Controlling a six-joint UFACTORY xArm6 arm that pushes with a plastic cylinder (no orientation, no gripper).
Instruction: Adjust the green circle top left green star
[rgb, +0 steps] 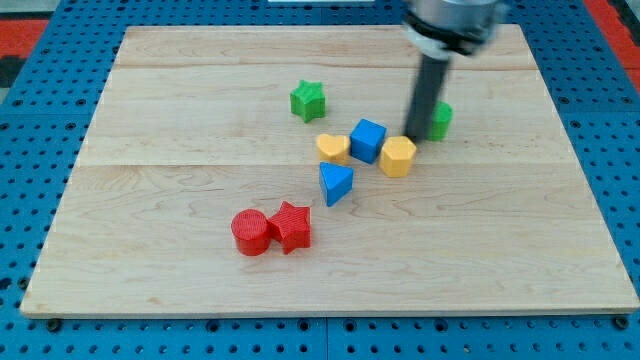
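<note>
The green circle (441, 120) sits right of the board's middle, partly hidden behind my rod. My tip (415, 135) rests on the board touching the circle's left side, just above the yellow hexagon (398, 156). The green star (308, 100) lies well to the view's left of the tip, nearer the view's top.
A blue cube (368, 139) and a yellow heart-like block (333, 148) lie left of the hexagon. A blue triangle (336, 183) is below them. A red cylinder (251, 232) and a red star (292, 226) sit together lower left. The wooden board (150, 250) lies on blue pegboard.
</note>
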